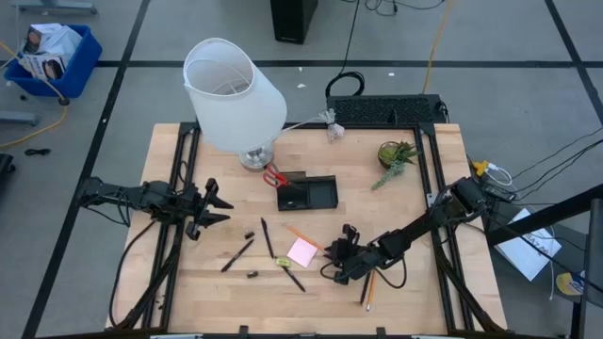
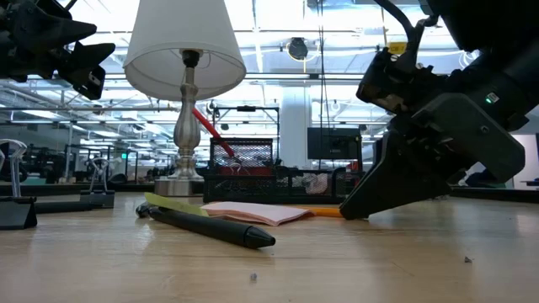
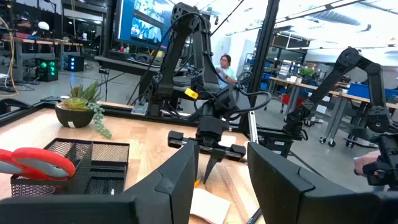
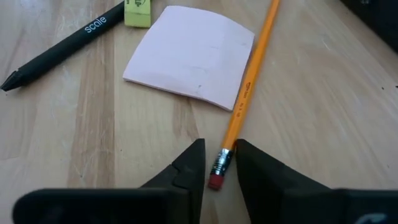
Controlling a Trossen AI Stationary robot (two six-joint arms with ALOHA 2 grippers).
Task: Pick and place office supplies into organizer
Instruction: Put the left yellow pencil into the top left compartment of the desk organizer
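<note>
I am seeing the orange pencil (image 4: 247, 81) lying flat beside the pink sticky-note pad (image 4: 189, 56), black pen (image 4: 65, 43) nearby; red-handled scissors (image 1: 274, 176) are standing in the black organizer (image 1: 320, 195).

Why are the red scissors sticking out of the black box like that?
The red scissors are only half in the organizer; their handles hang over its corner toward the lamp. Nothing looks broken. The right hand is closing around a pencil lying beside the pink pad.

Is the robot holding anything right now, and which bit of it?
The right gripper is still open around the orange pencil at its eraser end. The left gripper holds nothing.
</note>
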